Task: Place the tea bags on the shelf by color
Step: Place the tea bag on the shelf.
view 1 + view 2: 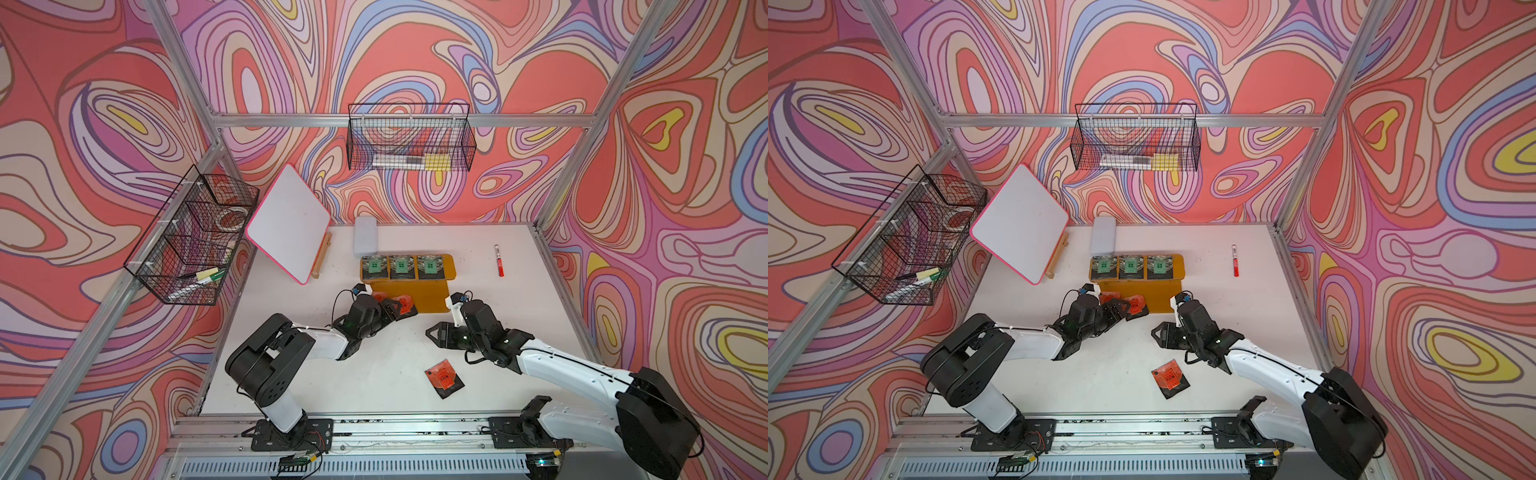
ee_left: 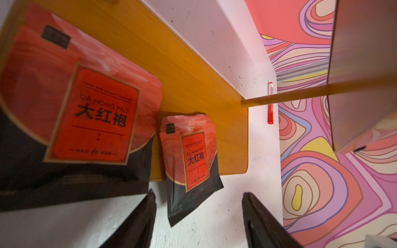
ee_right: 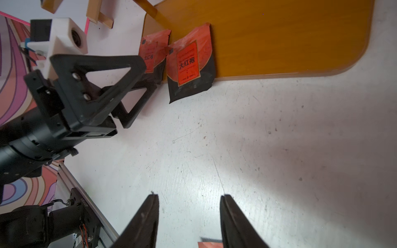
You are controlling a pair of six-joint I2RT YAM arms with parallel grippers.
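Right tool (image 3: 190,195) hangs over the white tabletop (image 1: 374,374) with jaws parted and nothing between them, near a lone orange-red tea bag (image 1: 444,377) that lies flat and skewed toward the front rail (image 1: 415,428), well apart from the shelf (image 1: 1177,266). Farther in, the left tool (image 2: 198,192), jaws likewise spread and clamping nothing, points at the left end of the lower board (image 1: 430,300), the mustard-yellow step nearer the front. Side by side there, both orange-red, sit the corner tea bag (image 2: 75,103), over the board's left front corner and largely hidden under the tool in both top views, and the overhanging tea bag (image 3: 189,64), just to its right, its label half on the board and its dark bottom end spilling onto the tabletop. Behind them, the upper board (image 1: 451,269) carries three green tea bags (image 1: 401,266) in a tidy row, edge to edge, starting at its left end and leaving a bare strip at the right. Beyond the shelf, a red marker (image 1: 498,262) lies on the tabletop off to the right, a white case (image 1: 365,235) sits just behind the upper board's left end, and a pink-rimmed whiteboard (image 1: 289,224) leans on a wooden easel (image 1: 322,259) at the far left. Black wire baskets (image 1: 409,139) hang high at the rear and the left
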